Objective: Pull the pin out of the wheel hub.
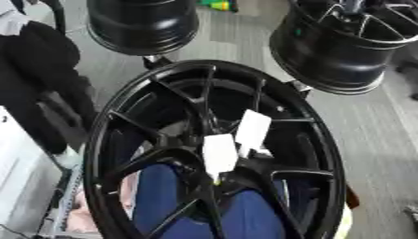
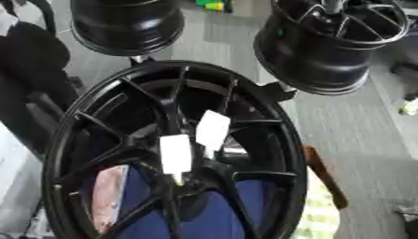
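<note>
A large black spoked wheel hub [image 1: 122, 116] fills the middle of both eye views, its face turned toward me. Two white tags hang at its centre: one [image 1: 252, 130] higher and to the right, one [image 1: 219, 155] lower and to the left. Below the lower tag a small pale tip [image 2: 177, 179] shows near the hub's centre; I cannot make out a pin for certain. Neither of my hands shows in either view.
Two more black wheels stand behind, one at the upper left [image 1: 143, 23] and one at the upper right [image 1: 343, 42]. A dark shape [image 1: 37, 84] lies along the left edge. Blue cloth [image 1: 163, 196] shows through the spokes. Grey floor [image 2: 359, 154] lies to the right.
</note>
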